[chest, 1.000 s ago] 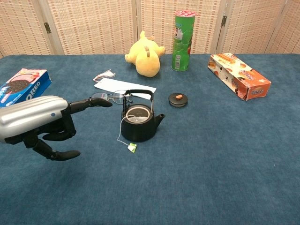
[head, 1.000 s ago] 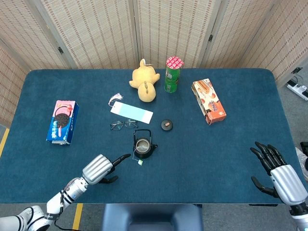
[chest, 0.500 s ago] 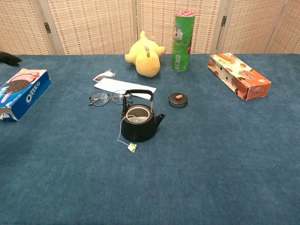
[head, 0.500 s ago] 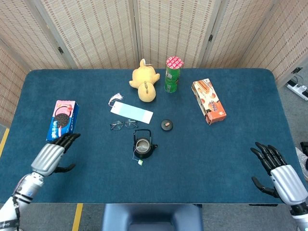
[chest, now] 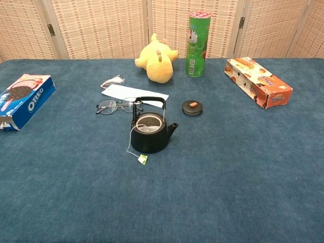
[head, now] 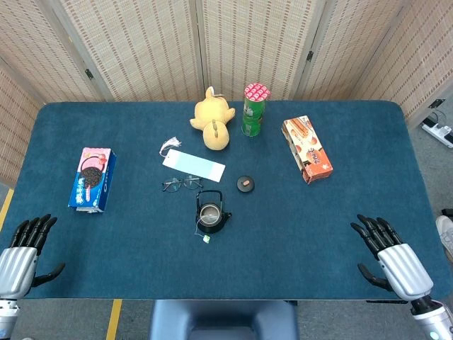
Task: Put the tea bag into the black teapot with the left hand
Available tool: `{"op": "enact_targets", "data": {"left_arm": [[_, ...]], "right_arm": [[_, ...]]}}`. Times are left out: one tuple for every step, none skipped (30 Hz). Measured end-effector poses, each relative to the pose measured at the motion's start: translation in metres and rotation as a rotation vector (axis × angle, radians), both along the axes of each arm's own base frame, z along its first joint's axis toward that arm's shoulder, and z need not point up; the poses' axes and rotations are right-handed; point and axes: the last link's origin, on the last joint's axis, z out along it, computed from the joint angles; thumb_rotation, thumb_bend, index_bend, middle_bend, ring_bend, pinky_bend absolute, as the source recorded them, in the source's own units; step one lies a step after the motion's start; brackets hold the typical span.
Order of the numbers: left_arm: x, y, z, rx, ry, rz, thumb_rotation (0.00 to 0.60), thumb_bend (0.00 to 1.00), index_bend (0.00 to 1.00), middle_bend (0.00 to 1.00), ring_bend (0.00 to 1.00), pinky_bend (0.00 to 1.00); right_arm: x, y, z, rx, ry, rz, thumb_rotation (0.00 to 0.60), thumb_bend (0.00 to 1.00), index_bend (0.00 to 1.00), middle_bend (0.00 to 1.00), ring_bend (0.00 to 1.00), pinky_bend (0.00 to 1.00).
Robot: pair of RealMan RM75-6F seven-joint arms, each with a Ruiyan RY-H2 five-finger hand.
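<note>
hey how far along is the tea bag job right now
It looks done: a string runs over the rim of the black teapot, and the tag lies on the table beside it, so the bag itself is presumably inside, though it can't be seen. Nothing is in hand: the left hand and right hand sit open at the table's near corners. The lid is off; nothing obvious remains.

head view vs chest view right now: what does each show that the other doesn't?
Only the head view shows the left hand and right hand, both holding nothing with fingers apart, at the table's near corners; it also shows a power strip on the floor. Only the chest view makes the Oreo lettering on the cookie box readable. Both show the black teapot with its lid off beside it, the tea bag tag hanging outside on its string, glasses, plush toy, chip can and orange box.
</note>
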Motion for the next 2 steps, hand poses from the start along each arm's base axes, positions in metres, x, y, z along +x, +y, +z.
{"op": "enact_targets", "data": {"left_arm": [[0.0006,-0.0015,0.0004,0.005,-0.001,-0.007,0.600,0.28,0.04,0.07,0.00,0.02],[0.0007,-0.0026,0.0004,0.006,-0.001,-0.010,0.600,0.28,0.04,0.07,0.00,0.02]], "right_arm": [[0.0007,0.0010,-0.0004,0.000,0.001,0.003,0.600,0.39,0.00,0.00,0.00,0.00],[0.0012,0.0016,-0.0008,0.000,0.001,0.005,0.600,0.39,0.00,0.00,0.00,0.00]]}}
